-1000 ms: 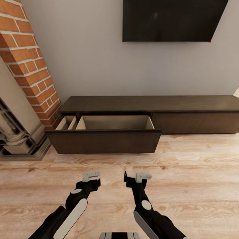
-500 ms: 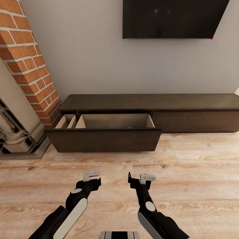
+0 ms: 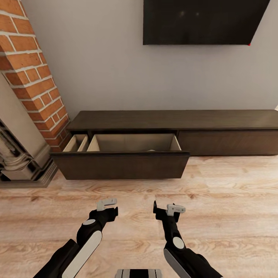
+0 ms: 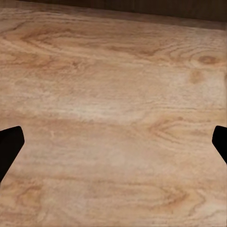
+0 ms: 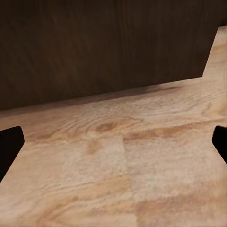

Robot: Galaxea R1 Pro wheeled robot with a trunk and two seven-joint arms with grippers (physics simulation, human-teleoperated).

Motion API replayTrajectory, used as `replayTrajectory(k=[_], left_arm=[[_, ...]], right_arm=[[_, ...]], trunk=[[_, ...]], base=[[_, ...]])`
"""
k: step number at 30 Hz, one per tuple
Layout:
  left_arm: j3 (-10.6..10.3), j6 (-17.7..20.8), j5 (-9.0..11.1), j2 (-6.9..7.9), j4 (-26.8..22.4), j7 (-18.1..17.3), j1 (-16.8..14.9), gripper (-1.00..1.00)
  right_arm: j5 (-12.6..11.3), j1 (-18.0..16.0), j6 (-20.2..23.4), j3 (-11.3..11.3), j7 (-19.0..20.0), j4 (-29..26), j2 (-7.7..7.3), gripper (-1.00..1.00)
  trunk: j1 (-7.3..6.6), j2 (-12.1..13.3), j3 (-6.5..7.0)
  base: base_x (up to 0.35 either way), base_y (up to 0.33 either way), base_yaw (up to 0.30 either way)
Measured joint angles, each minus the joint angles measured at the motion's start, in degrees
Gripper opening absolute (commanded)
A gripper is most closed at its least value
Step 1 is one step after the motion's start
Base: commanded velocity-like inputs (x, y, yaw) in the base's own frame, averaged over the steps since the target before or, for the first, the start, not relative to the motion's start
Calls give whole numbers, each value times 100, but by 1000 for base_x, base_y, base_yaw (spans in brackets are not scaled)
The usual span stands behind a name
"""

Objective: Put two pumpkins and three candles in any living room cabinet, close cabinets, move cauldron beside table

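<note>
The cabinet [image 3: 173,129] is seen against the grey wall as a long, low, dark-brown unit, and its left drawer [image 3: 120,165] is drawn well out over the wooden floor [image 3: 216,200], so that the pale beige inside is exposed; a small rounded shape is glimpsed at the front lip of the inside, too little of it to be named. A narrower compartment with a divider is seen at the drawer's left end. The drawer front is judged to be rigid, fairly heavy and smooth, with no handle; it is best pressed flat on the broad face near its middle, so that it runs in squarely and does not bind. Both arms are held low above the floor, short of the drawer. The left gripper [image 3: 106,203] and the right gripper [image 3: 170,209] are each spread apart and hold nothing, as the wrist views show: dark fingertips [image 4: 8,146] sit at opposite edges of the picture with bare floor between. In the right wrist view the dark drawer face [image 5: 104,47] is seen ahead, apart from the fingers. Open floor lies right of the drawer; on the left the brick column [image 3: 33,73] and the stone mantel base [image 3: 23,162] stand close to the drawer's corner, so room is judged tight there.
</note>
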Motion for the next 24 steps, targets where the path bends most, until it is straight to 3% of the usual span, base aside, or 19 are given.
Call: replayTrajectory(k=[8, 24], left_arm=[[5, 5, 14, 0, -1, 1, 3, 100], [0, 9, 26, -9, 2, 0, 2, 100]], right_arm=[[-13, 0, -32, -1, 7, 121, -10, 100], [-20, 0, -35, -11, 20, 187, -7, 100]], trunk=[[-1, 0, 0], [-2, 0, 0]], base=[[145, 49, 0], [290, 72, 0]])
